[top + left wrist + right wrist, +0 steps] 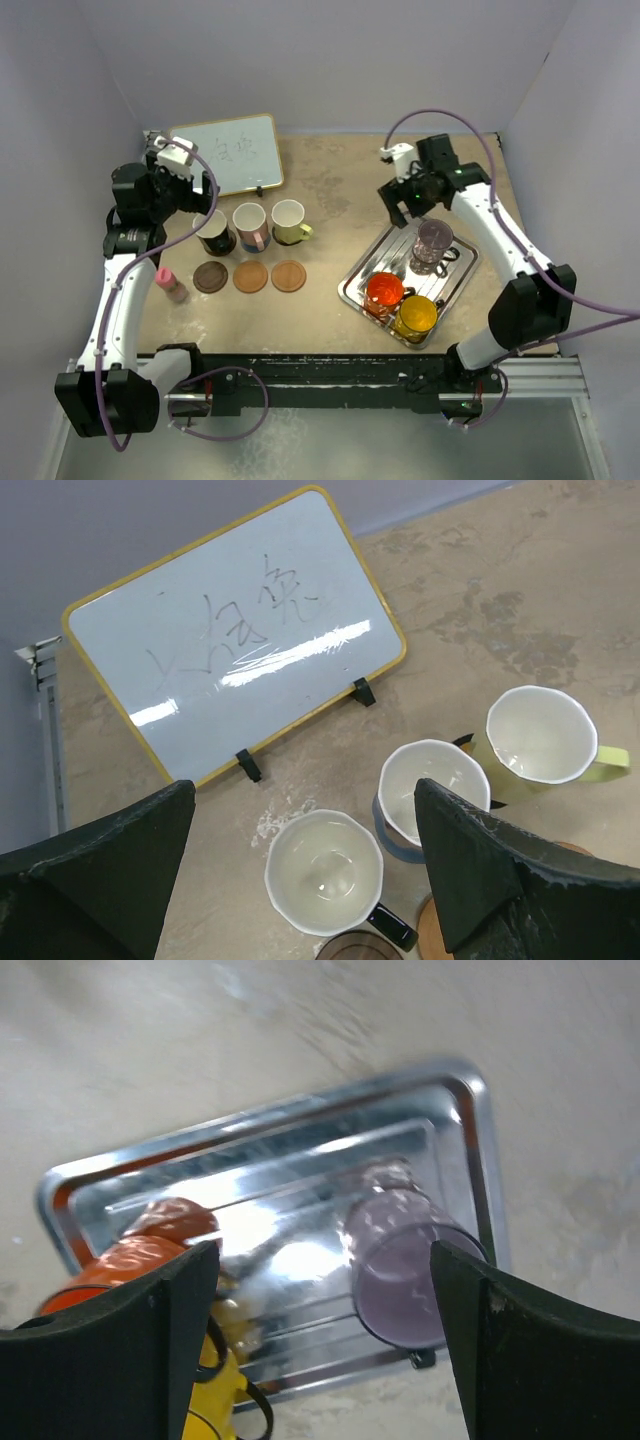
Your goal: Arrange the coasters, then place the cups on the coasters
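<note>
black mug [216,236], pink mug [251,226], yellow-green mug [289,221], white inside, stood behind flat round coasters [250,277]; left gripper [300,805], right gripper [325,1255] gaped empty.

dark brown coaster [358,948] clipped by the left wrist view's lower edge, yellow mug [212,1380] cut off below in the right wrist view, whiteboard [230,640] scribble left unread

Three coasters [250,276] lie beside three white-lined cups [250,226]; three translucent cups [415,317] stand apart.
</note>
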Tool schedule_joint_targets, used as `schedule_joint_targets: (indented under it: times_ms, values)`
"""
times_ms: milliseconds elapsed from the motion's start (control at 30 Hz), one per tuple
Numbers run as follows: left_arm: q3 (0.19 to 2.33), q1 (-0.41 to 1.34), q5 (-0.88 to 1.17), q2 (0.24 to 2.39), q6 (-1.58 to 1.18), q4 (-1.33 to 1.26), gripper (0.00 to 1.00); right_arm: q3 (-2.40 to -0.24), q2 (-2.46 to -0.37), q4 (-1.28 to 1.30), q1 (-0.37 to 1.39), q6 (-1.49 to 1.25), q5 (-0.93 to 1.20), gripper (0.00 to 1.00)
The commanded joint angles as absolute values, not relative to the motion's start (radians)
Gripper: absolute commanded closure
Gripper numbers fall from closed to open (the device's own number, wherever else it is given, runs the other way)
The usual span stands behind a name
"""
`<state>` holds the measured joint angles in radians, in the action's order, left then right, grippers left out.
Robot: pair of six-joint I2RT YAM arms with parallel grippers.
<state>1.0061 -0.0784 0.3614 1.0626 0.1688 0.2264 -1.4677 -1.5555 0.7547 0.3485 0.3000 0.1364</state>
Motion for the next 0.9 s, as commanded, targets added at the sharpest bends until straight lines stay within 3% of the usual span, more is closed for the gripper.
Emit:
schedule_joint_targets:
  times_ms: [0, 267, 867]
  values:
    - [0.995, -0.086, 0.455, 1.039, 0.183, 0.171, 0.13, -1.402, -1.491, 0.765, 0.204, 0.311, 0.106, 0.14]
    - [0.978, -0.086, 0.483, 1.041, 0.182, 0.155, 0.13, -1.355, -1.521, 0.772, -0.015, 0.284, 0.165, 0.26]
    - [0.97, -0.086, 0.5, 1.03, 0.179, 0.152, 0.12, -1.358, -1.699, 0.755, -0.097, 0.29, 0.142, 0.55]
